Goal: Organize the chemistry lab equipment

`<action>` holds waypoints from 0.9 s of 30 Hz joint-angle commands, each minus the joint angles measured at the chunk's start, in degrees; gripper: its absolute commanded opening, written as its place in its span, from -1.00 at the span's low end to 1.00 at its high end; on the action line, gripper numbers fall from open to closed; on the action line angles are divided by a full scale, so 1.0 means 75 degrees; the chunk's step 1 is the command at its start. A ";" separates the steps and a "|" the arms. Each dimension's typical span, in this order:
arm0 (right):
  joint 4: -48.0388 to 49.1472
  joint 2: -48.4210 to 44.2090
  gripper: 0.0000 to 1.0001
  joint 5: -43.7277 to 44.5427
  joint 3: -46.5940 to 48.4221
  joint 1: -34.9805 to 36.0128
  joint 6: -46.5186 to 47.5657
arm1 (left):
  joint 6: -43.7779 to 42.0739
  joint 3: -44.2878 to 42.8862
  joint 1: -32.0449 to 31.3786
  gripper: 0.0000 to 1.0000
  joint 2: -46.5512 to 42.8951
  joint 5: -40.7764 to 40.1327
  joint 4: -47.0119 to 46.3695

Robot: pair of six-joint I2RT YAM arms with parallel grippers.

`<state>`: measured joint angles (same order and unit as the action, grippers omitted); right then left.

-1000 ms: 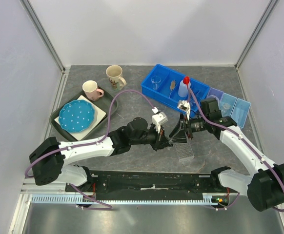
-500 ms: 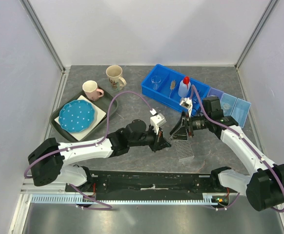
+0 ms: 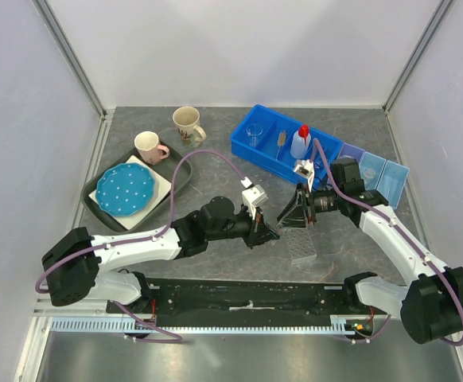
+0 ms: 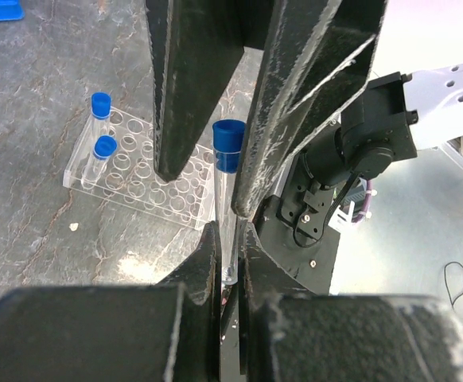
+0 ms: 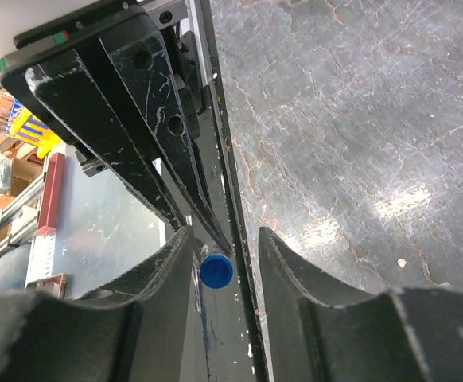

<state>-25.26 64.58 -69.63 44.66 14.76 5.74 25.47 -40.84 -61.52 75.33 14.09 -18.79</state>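
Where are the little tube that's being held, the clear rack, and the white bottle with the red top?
blue-capped tube (image 4: 229, 147): left wrist view, on its blue cap.
clear tube rack (image 4: 152, 179): left wrist view, on its holed top plate.
white squeeze bottle (image 3: 298, 146): top external view, on its white body.

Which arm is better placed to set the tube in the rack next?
Right, probably. The right gripper, open, straddles the cap of the tube, and the rack lies close beside it. The left gripper pinches the lower end, which must enter the rack.
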 commanded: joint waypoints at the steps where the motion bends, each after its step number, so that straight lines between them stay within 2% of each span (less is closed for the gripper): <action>1: 0.0180 0.0003 -0.14 -0.0209 -0.0061 -0.0023 0.0044 | 0.0248 0.0113 -0.0048 -0.96 -0.0212 -0.0120 -0.0635; 5: 0.0157 0.0026 -0.34 -0.0221 -0.0037 -0.0012 0.0032 | 0.0283 0.0207 -0.0048 -0.96 -0.0282 -0.0331 -0.0718; 9: 0.0145 0.0050 -0.66 -0.0291 0.0033 -0.0023 0.0055 | 0.0272 0.0219 -0.0036 -0.96 -0.0306 -0.0308 -0.0718; 12: 0.0133 0.0050 -0.73 -0.0373 0.0091 -0.0035 0.0067 | 0.0353 0.0265 -0.0036 -0.87 -0.0306 -0.0308 -0.0718; 13: 0.0145 0.0038 -0.74 -0.0373 0.0103 -0.0035 0.0067 | 0.0377 0.0289 -0.0036 -0.76 -0.0352 -0.0331 -0.0729; 14: 0.0122 0.0015 -0.74 -0.0419 0.0127 -0.0058 0.0090 | 0.0412 0.0359 -0.0036 -0.51 -0.0411 -0.0378 -0.0730; 16: 0.0086 -0.0020 -0.75 -0.0443 0.0138 -0.0210 0.0149 | 0.0459 0.0464 -0.0036 -0.20 -0.0667 -0.0460 -0.0695; 17: 0.0086 -0.0078 -0.76 -0.0443 0.0150 -0.0304 0.0172 | 0.0470 0.0569 -0.0036 0.11 -0.0762 -0.0495 -0.0683; 20: -0.0042 -0.0207 -0.76 -0.0303 0.0150 -0.0725 0.0430 | 0.0401 0.0757 -0.0013 0.50 -0.1381 -0.0612 -0.0414; 23: -0.1091 -0.0442 -0.75 0.0608 0.0337 -0.1019 0.1574 | 0.0132 0.0478 0.0255 0.72 -0.2095 -0.0799 0.0929; 24: -0.1260 -0.0523 -0.74 0.1435 0.0384 -0.1019 0.1915 | -0.0066 0.0314 0.0361 0.78 -0.2261 -0.0905 0.1445; 25: -0.1319 -0.0710 -0.74 0.1803 0.0327 -0.1019 0.2267 | -0.0196 -0.0105 0.0478 0.84 -0.2460 -0.1033 0.2599; 27: -0.1215 -0.0933 -0.75 0.2519 0.0186 -0.1066 0.2434 | -0.0663 -0.0552 0.0912 0.99 -0.2952 -0.1501 0.3672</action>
<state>-31.35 61.43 -62.30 44.77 7.18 15.05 26.87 -37.43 -58.87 59.44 9.30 -7.90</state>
